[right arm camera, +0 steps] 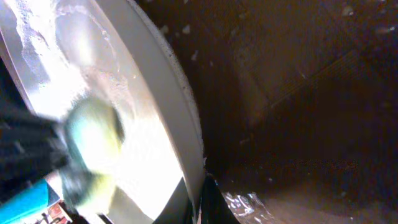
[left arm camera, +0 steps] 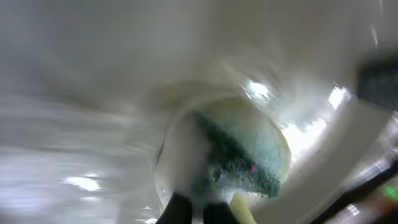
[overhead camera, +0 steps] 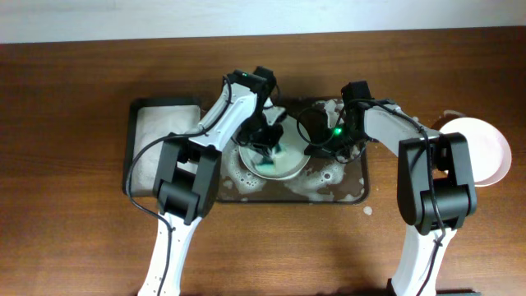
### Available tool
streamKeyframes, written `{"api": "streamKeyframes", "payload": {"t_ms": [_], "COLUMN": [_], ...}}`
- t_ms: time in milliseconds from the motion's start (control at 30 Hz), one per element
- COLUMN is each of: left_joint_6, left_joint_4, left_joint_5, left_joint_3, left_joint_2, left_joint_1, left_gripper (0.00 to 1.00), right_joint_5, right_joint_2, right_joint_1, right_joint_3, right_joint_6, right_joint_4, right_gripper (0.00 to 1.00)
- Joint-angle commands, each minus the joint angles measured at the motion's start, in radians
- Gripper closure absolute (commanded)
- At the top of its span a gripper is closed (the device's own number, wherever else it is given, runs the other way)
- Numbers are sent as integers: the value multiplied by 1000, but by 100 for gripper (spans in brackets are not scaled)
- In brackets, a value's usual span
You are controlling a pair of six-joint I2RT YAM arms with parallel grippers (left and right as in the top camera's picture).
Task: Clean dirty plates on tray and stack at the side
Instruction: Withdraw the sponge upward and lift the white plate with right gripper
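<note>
A pale plate (overhead camera: 288,168) lies tilted in the foamy dark tray (overhead camera: 279,200). My left gripper (overhead camera: 267,141) is shut on a green-and-yellow sponge (left arm camera: 245,155) and presses it against the plate's wet inner face (left arm camera: 93,93). My right gripper (overhead camera: 316,144) is shut on the plate's right rim. In the right wrist view that rim (right arm camera: 180,106) runs between the dark fingertips (right arm camera: 214,208). The sponge (right arm camera: 93,149) shows there as a blur against the bright plate, and the dark wet tray floor (right arm camera: 298,93) lies beside it.
A smaller black tray lined with a pale cloth (overhead camera: 160,148) sits left of the main tray. A pink plate (overhead camera: 477,152) rests on the wooden table at the far right. A fleck of foam (overhead camera: 367,210) lies near the tray's front right corner.
</note>
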Motion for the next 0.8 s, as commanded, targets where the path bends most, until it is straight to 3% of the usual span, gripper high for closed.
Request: {"api": "streamKeyframes", "payload": {"t_ms": [0,133,367,600,767], "left_joint_6": [-44,-87,-122,-122,-122], "left_joint_4": [108,214,293,154,-47], "left_joint_5": [-363,-451,-444,-356,-472], "left_joint_3": [-34,-34,1,233,407], "left_joint_2": [60,60,60,44,44], "left_joint_1": [38,37,33,33,36], "left_gripper": [100,100,100,100,100], "right_joint_5": [29,29,29,29,33], "right_joint_2": [13,13,13,13,13], "right_joint_1": [-2,-2,-2,-2,-2], "right_joint_3": [-14,-14,-14,-14,-14], "right_joint_6": [-11,-11,-11,-12,-12], "right_joint_4": [-2,-2,-1,1,1], "right_gripper": [96,96,96,96,96]}}
